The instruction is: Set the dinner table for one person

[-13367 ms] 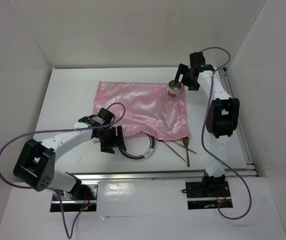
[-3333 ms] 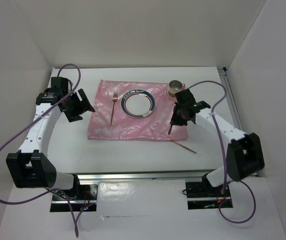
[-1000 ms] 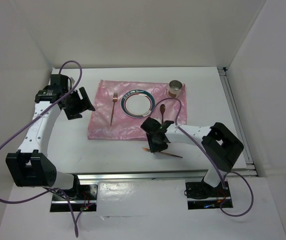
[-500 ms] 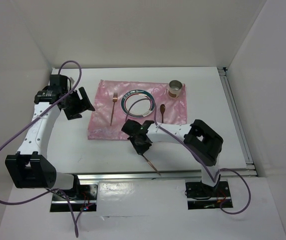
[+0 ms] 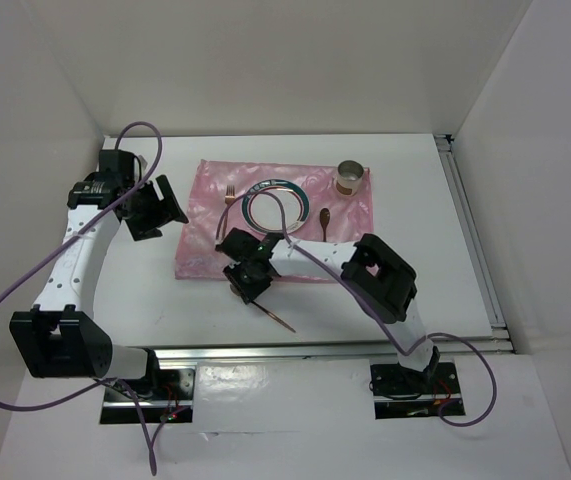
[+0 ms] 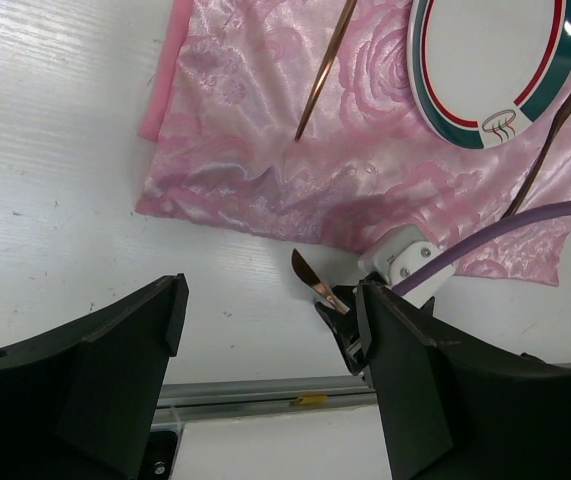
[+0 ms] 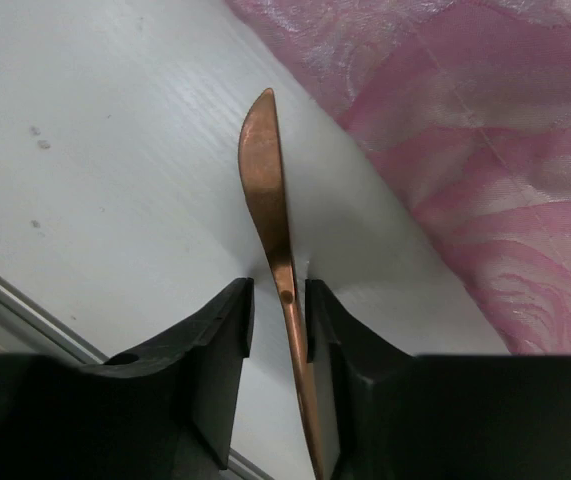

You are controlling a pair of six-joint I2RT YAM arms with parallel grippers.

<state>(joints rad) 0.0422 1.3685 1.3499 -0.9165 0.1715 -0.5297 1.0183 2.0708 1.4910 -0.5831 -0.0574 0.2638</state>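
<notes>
Clearly most of the setting is laid. On the pink placemat (image 5: 200, 255) at the middle of the desk (image 5: 135, 290) sit a white plate with a green and red rim (image 6: 485, 50), a copper-coloured fork (image 6: 325, 65) toward the mat's left side, a dark spoon (image 5: 323, 222) toward its right side, and a small metal cup (image 5: 350, 178) at its far right corner. The fork and spoon lie roughly parallel, either side of the plate.

The one piece not on the placemat is the copper-coloured knife (image 7: 265, 190). The right hand (image 5: 250, 283) has its fingers slightly open around the handle, just off the mat's near edge and toward the left half of that edge, over bare desk. In the right wrist view the blade stands out beyond the fingertips with its shadow on the white surface below, and it appears to be resting on the desk, not held clear of it.

The left hand (image 6: 270, 360) hangs beside the placemat's left edge, its fingers spread wide and holding nothing.

Judging by the layout, what remains is to grip the knife, set it down on the placemat beside the plate, most likely in the gap between plate and spoon, and then let go. That would call for carrying it back across the mat's near edge without dragging the shiny cloth or nudging the plate.
</notes>
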